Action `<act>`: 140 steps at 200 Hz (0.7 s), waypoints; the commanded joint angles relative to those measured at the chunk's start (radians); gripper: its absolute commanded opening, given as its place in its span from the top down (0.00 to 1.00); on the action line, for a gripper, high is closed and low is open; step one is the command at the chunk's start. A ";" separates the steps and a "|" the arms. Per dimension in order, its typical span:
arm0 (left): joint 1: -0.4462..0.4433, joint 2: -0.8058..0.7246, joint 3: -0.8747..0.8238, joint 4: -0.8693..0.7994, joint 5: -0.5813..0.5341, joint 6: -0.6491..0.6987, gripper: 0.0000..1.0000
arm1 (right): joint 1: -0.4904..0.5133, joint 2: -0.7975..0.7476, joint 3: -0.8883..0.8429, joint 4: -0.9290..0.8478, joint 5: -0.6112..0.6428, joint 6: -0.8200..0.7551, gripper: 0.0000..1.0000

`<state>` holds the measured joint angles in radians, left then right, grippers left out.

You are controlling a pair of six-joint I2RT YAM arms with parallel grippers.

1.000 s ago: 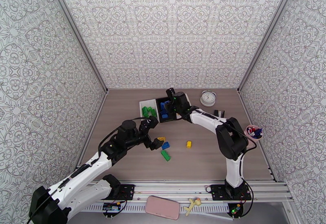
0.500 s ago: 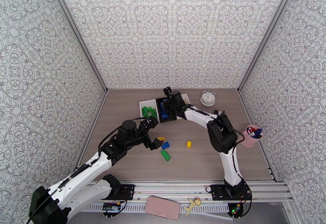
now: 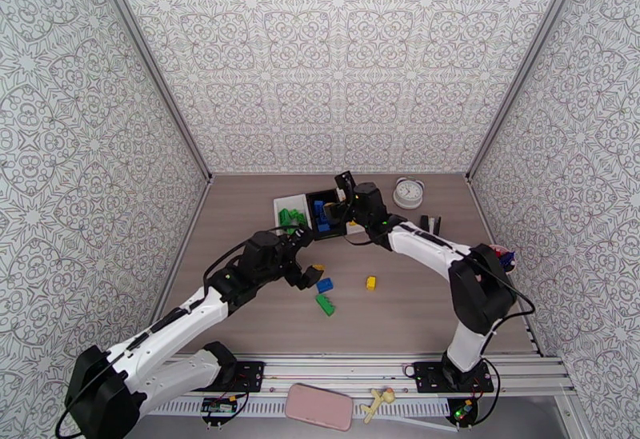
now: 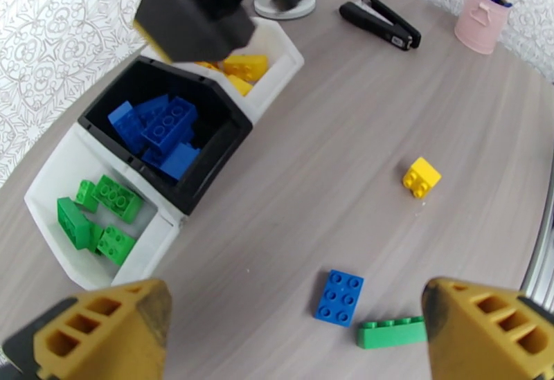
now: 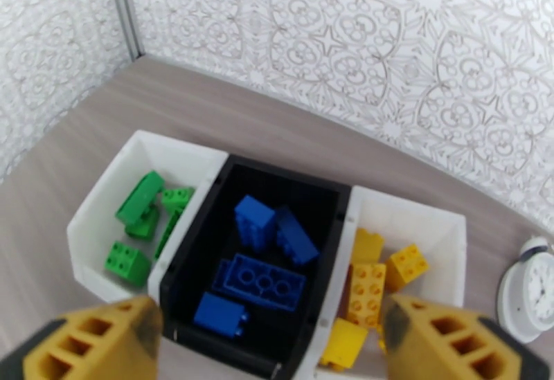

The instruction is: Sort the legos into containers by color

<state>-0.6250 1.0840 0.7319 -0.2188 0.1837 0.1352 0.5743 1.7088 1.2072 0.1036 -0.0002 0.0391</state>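
Left gripper (image 4: 294,326) is spread wide and empty, and we count three bricks loose by it: blue brick (image 4: 339,297) at 2 o'clock, green brick (image 4: 391,331) at 3, yellow brick (image 4: 421,177) at 1. Right gripper (image 5: 273,343) is also wide and empty above the black bin (image 5: 284,169). We judge it mostly done, with greens in the left white bin (image 5: 173,140), blues in black and yellows in the right white bin (image 5: 408,203). Versus half a second back, the right elbow (image 3: 480,297) swung out toward 4 o'clock and the left gripper edged toward 12.

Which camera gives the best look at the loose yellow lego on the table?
Left wrist view: the loose yellow lego is close, its studs clear, with nothing covering it. The top external view shows the same lego as a tiny yellow spot.
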 commanded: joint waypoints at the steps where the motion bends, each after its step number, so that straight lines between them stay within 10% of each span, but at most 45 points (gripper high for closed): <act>1: -0.015 0.042 0.042 -0.059 -0.012 0.033 0.00 | -0.025 -0.103 -0.102 0.019 -0.059 -0.013 0.06; 140: -0.110 0.576 0.413 -0.490 -0.121 0.122 0.00 | -0.025 -0.634 -0.401 -0.356 -0.094 -0.216 0.00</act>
<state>-0.7029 1.5986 1.0771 -0.5652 0.0742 0.2321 0.5488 1.0973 0.8364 -0.1741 -0.0727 -0.1532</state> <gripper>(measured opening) 0.996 0.994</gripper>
